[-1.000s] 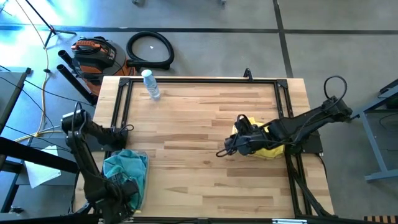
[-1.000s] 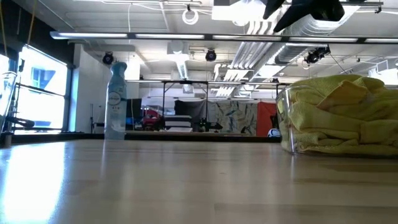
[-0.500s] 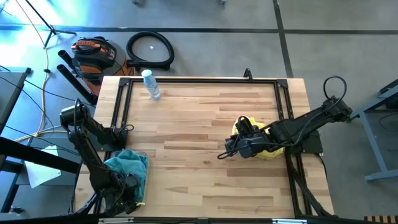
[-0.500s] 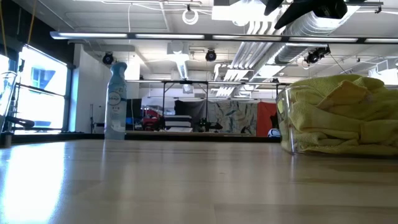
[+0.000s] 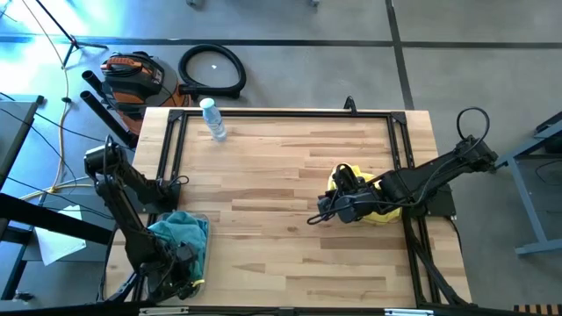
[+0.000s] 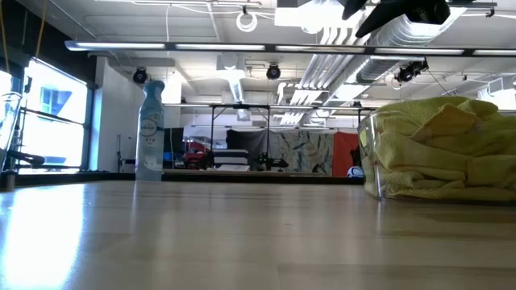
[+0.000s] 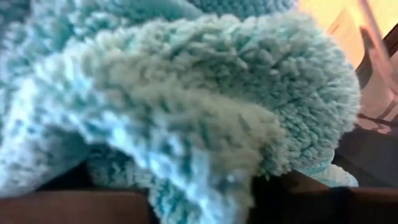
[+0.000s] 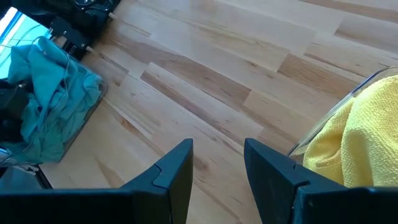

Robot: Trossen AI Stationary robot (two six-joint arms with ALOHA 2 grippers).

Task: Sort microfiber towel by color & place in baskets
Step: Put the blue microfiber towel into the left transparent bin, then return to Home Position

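Observation:
Teal-blue towels [image 5: 180, 233] lie heaped in a clear basket [image 8: 94, 93] at the table's near left corner. My left gripper [image 5: 171, 274] is down at the near end of that heap, and its wrist view is filled with teal fuzzy cloth [image 7: 186, 93]. Yellow towels [image 5: 384, 211] are piled above the rim of the other clear basket [image 6: 372, 161] on the table's right side. My right gripper [image 8: 217, 162] is open and hovers over bare wood just left of the yellow basket [image 8: 323, 118], holding nothing.
A clear spray bottle [image 5: 212, 120] with a blue cap stands near the table's far left corner [image 6: 150, 129]. A black metal frame [image 5: 281, 114] runs round the tabletop. Bare wood [image 5: 272, 193] lies between the two baskets.
My left gripper has come down a little onto the teal heap, and the arm's elbow has swung slightly left. The right arm and the yellow pile have kept still.

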